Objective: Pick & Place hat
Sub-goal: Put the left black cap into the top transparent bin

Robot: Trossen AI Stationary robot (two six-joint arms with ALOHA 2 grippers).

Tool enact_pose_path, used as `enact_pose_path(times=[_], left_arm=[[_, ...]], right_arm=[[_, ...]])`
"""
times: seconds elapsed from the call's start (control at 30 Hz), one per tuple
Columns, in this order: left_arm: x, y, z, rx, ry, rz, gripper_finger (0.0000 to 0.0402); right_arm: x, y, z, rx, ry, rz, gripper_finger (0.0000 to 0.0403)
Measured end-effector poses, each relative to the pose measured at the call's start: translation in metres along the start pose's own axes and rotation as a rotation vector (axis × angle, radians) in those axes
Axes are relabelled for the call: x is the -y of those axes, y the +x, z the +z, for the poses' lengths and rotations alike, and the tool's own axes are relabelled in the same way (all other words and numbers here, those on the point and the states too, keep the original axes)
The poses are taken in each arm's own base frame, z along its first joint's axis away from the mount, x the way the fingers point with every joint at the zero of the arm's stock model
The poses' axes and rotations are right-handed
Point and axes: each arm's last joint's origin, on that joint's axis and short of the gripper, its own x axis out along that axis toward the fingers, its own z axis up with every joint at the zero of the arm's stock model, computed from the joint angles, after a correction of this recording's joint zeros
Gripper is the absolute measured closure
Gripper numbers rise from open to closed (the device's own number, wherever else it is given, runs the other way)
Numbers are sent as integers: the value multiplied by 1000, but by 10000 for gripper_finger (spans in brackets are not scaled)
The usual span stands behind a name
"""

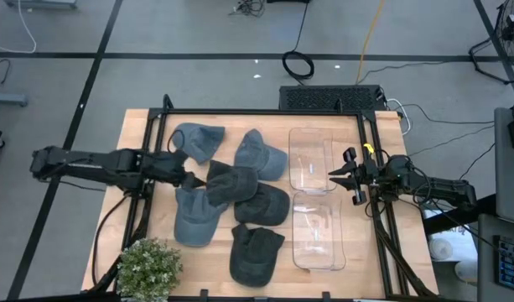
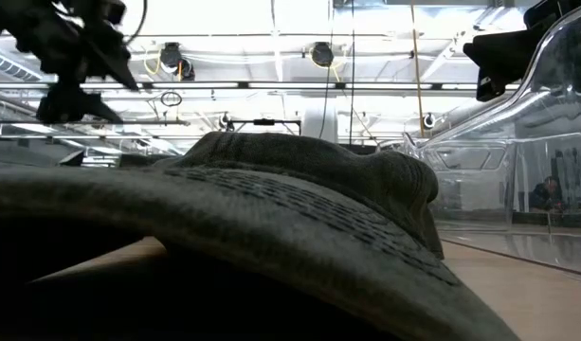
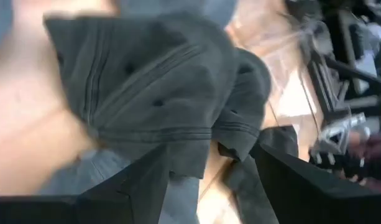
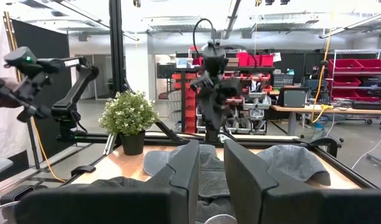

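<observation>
Left fingers (image 1: 192, 178) hovering part-open, empty, at the dark hat (image 1: 233, 183) mid-pile on the tabletop (image 1: 143, 134) — going for one fabric fold only, not neighbours. Right fingers (image 1: 344, 178) waiting by the bins (image 1: 311, 159), nearly closed, empty.

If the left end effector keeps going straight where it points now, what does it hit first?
Most likely the dark hat in the middle of the pile: the left end effector points right at it, fingers open, with that hat's edge just ahead. Height above it is unclear.
</observation>
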Motion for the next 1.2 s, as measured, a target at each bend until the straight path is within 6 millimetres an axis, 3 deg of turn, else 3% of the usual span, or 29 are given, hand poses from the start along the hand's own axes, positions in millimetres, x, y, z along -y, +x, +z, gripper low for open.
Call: enact_pose_path(times=[0.2,0.4,0.83,1.0,1.2], left_arm=[[-16,23,-14,-47,-247,109,156],[-29,37,-32,-15,-423,65,156],[-58,67,-58,223,-575,27,156],[-63,78,-59,283,-586,73,156],[-55,86,-48,469,-543,-30,156]], right_arm=[[0,0,0,0,0,0,339],[0,0,0,0,0,0,339],[0,0,0,0,0,0,339],[0,0,0,0,0,0,339],[0,0,0,0,0,0,339]])
